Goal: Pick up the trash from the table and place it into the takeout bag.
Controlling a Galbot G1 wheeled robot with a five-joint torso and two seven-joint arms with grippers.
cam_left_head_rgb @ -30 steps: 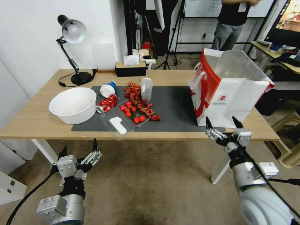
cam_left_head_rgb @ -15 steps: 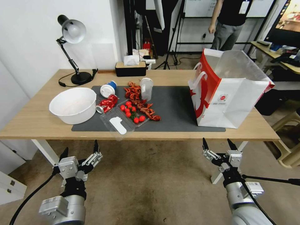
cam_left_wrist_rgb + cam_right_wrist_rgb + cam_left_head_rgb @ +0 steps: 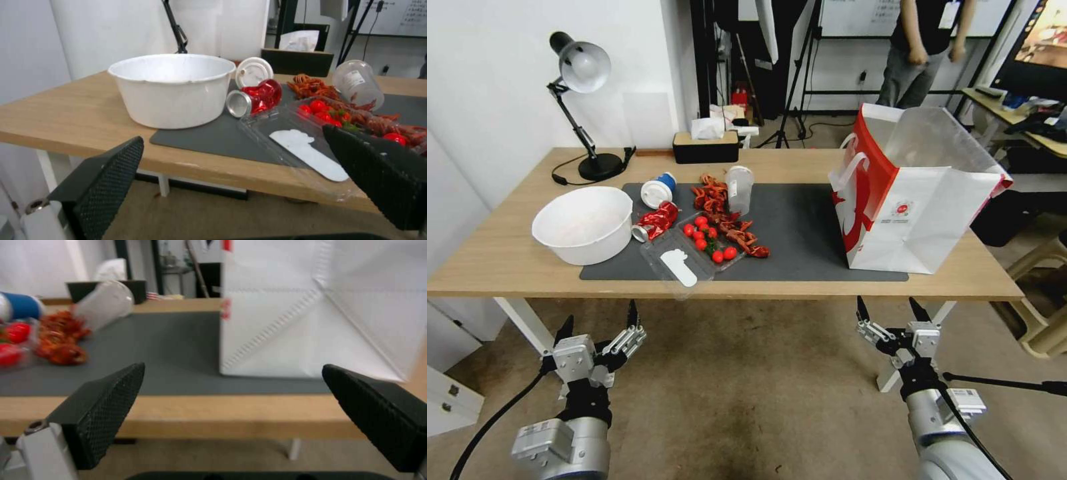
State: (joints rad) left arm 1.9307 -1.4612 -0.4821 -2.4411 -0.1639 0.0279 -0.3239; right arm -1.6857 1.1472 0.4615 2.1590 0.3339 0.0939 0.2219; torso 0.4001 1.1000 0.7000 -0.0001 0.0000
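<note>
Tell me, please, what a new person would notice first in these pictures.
First the takeout bag, standing open on the right end of the table. Next the red litter on the dark mat: a crushed red can beside a white bowl, and cherry tomatoes in a clear tray. Below the table edge, the left gripper and right gripper hang with jaws open.
</note>
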